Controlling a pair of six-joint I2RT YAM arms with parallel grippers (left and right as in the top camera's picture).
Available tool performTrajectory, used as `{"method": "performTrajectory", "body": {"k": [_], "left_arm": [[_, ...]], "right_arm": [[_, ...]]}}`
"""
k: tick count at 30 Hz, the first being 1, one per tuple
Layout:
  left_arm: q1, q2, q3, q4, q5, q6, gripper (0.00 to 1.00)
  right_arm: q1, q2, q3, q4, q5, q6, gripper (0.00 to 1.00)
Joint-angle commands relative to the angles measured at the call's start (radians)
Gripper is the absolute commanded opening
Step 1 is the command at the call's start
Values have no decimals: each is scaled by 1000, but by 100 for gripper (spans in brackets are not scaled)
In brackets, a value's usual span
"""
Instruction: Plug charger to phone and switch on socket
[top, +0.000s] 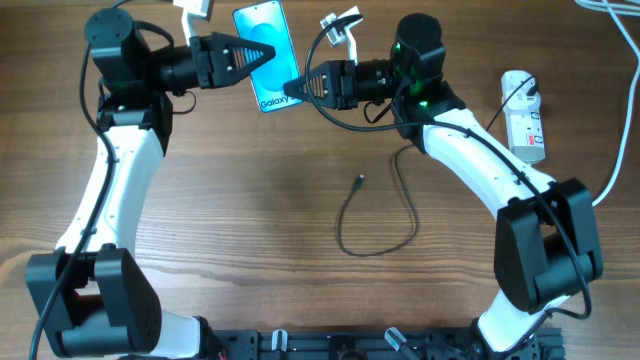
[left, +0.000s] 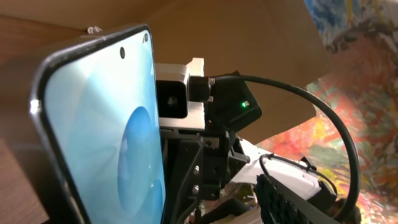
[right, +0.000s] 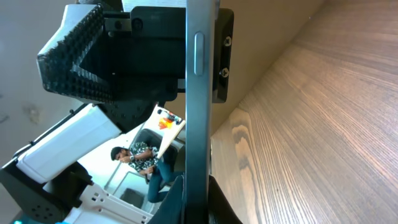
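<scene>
Right now the phone (top: 266, 35) is held up over the far side of the table (top: 250, 200), caught between the two arms. Its long axis is running away from the robot and leaning a little to the left. The "Galaxy" end is pointing back toward the middle of the table, and the bright screen is facing upward. It is hanging well above the wood.

The right fingers (top: 300, 85) are coming in from the right and pinching the phone at its near corner. In the right wrist view its thin edge (right: 198, 124) is rising straight up from between them. The left fingers (top: 240, 57) are reaching in from the left and standing wide, one on each side of the phone. The ribbed one (right: 74, 56) is keeping clear of its face.

The charger (top: 345, 235) is lying loose nearer the robot, well apart from the phone. Its small plug tip (top: 359, 181) is pointing away from the robot, and the cable is looping round and passing under the right arm. The socket (top: 523, 120) is lying far to the right, lengthwise away from the robot, with a thick white cord (top: 622, 150) curving past it.
</scene>
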Motion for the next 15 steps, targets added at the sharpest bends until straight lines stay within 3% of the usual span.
{"method": "performTrajectory", "body": {"k": [1, 7, 15], "left_arm": [[-31, -27, 13, 19, 4, -12, 66], [-31, -27, 13, 18, 13, -12, 51], [-36, -27, 13, 18, 65, -11, 57]], "right_arm": [[10, 11, 5, -16, 13, 74, 4], [16, 11, 5, -18, -12, 91, 4], [16, 11, 5, -18, -61, 143, 4]]}}
